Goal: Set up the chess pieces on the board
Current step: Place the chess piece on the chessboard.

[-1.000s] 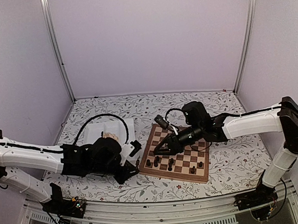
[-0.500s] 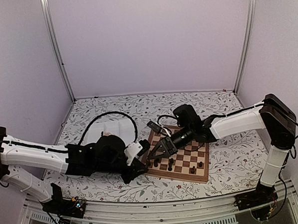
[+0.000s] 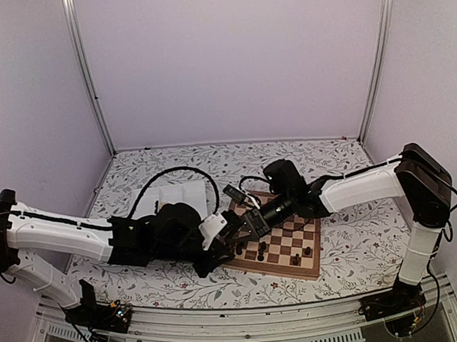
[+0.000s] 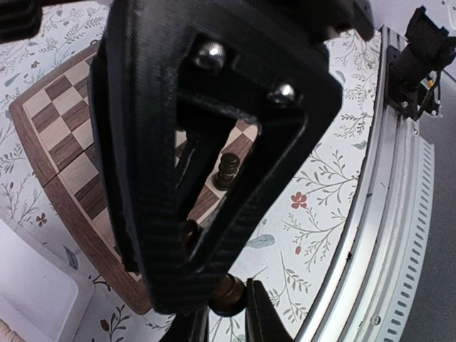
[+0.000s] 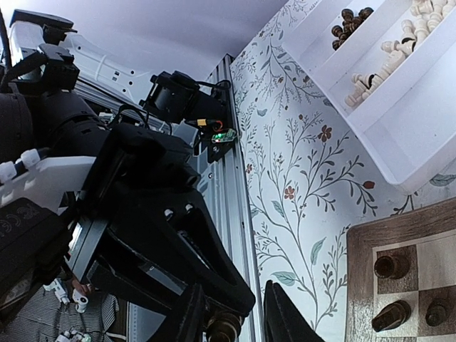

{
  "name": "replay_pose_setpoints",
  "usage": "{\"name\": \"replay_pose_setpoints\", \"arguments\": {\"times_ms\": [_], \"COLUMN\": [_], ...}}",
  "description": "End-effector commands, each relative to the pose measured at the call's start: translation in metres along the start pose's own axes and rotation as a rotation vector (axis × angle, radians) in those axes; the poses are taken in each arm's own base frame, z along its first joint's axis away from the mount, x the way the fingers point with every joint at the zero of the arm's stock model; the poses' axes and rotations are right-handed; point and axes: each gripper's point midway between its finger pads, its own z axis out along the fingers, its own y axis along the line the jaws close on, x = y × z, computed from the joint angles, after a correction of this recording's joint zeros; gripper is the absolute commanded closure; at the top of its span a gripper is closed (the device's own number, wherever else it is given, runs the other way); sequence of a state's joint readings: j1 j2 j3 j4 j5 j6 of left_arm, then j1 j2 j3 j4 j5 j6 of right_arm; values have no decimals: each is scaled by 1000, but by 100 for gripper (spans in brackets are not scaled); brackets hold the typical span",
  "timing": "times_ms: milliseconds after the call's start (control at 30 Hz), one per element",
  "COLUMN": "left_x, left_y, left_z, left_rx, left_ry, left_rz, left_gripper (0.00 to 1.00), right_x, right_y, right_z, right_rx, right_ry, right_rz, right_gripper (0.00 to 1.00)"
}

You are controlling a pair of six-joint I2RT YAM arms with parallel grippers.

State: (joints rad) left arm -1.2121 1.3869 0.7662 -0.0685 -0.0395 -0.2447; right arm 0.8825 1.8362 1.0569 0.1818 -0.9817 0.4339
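My left gripper is shut on a dark chess piece, held just off the left edge of the board. My right gripper reaches in from the right, and its open fingers straddle the same piece with a gap on one side. In the left wrist view the right gripper's black finger frame fills the middle, in front of the board. A few dark pieces stand on the board's near rows; one shows in the left wrist view and others in the right wrist view.
A white three-compartment tray lies left of the board, partly behind my left arm. In the right wrist view it holds dark pieces and pale pieces. The metal front rail runs close by.
My left gripper has moved right to the board's left edge. My right gripper has moved slightly left to meet it, and its fingers now stand around the held piece.
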Motion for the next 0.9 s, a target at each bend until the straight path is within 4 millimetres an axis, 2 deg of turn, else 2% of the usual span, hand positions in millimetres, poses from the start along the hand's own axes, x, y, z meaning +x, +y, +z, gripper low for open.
{"name": "replay_pose_setpoints", "arguments": {"times_ms": [0, 67, 200, 267, 367, 500, 600, 667, 733, 800, 867], "left_x": [-12, -13, -14, -14, -12, -16, -32, -49, -68, -87, -107], "left_y": [-3, -2, 2, 5, 11, 19, 32, 44, 55, 67, 76], "left_z": [3, 5, 7, 7, 5, -10, -29, -42, -56, -70, -83], "left_rx": [-14, -25, -46, -65, -99, -151, -228, -309, -393, -484, -546], "left_ry": [-22, -20, -22, -19, -6, -7, -73, -133, -202, -270, -342], "left_rz": [18, 17, 11, 5, 19, 90, 140, 158, 161, 153, 155], "left_gripper": [93, 93, 93, 87, 72, 62, 50, 39, 24, 3, 1], "right_x": [3, 3, 4, 3, -1, 0, 3, 5, 9, 12, 18], "right_y": [1, 1, -2, -4, -9, -23, -31, -33, -36, -34, -35], "right_z": [1, 0, -1, -2, -8, -25, -45, -58, -71, -83, -94], "right_rx": [-6, -1, 16, 41, 113, 281, 418, 485, 554, 608, 659], "right_ry": [2, 2, -4, -15, -42, -82, -120, -145, -166, -193, -206], "right_rz": [-10, -9, -11, -19, -45, -102, -148, -176, -201, -223, -231], "right_gripper": [70, 73, 86, 90, 93, 94, 94, 94, 94, 94, 94]}}
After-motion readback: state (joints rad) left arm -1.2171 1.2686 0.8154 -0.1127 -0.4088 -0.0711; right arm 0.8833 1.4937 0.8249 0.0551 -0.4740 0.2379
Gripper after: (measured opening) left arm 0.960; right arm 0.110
